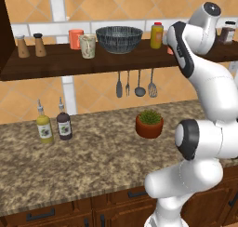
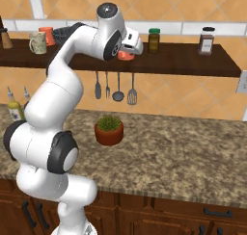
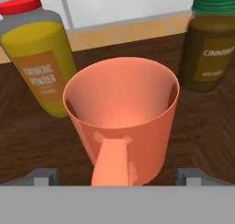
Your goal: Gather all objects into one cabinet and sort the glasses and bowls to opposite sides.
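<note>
A coral-orange glass stands upright on the dark wooden cabinet shelf, between a yellow jar and a green-lidded jar. My gripper is open right at it, one fingertip on each side and apart from its walls. In the right base view the hand hovers just over this glass. Further left on the shelf stand another coral-orange glass, a beige speckled glass and the wide dark grey ribbed bowl.
Two brown shakers stand at the shelf's left end and a dark jar at its right. Utensils hang below the shelf. On the granite counter are a terracotta plant pot and two bottles.
</note>
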{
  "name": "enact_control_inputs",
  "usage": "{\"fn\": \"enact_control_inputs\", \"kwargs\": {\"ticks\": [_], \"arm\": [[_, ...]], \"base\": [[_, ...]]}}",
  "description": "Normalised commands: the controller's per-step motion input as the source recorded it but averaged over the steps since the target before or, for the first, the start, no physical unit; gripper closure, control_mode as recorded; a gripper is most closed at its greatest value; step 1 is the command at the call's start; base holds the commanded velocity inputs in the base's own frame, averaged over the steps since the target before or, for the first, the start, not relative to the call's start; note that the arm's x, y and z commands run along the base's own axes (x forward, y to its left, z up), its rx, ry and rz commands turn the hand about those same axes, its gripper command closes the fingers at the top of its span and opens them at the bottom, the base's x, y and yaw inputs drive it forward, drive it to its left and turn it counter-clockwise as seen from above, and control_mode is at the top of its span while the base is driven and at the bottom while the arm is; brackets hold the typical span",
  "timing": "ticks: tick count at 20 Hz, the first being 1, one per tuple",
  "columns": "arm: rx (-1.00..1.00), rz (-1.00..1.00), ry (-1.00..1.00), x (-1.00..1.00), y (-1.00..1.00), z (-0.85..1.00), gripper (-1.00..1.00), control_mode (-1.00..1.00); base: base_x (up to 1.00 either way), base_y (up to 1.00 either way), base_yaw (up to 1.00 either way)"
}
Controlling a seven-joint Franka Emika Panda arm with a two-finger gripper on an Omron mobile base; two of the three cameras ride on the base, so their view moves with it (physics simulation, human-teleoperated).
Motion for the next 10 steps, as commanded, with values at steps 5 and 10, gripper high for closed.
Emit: {"fn": "enact_control_inputs", "kwargs": {"ticks": [5,10], "arm": [[0.04,0.0,0.0,0.01,0.02,-0.04,-1.0,-1.0],[0.13,0.0,0.0,0.06,0.16,-0.18,1.0,-1.0]], "base": [[0.0,0.0,0.0],[0.0,0.0,0.0]]}}
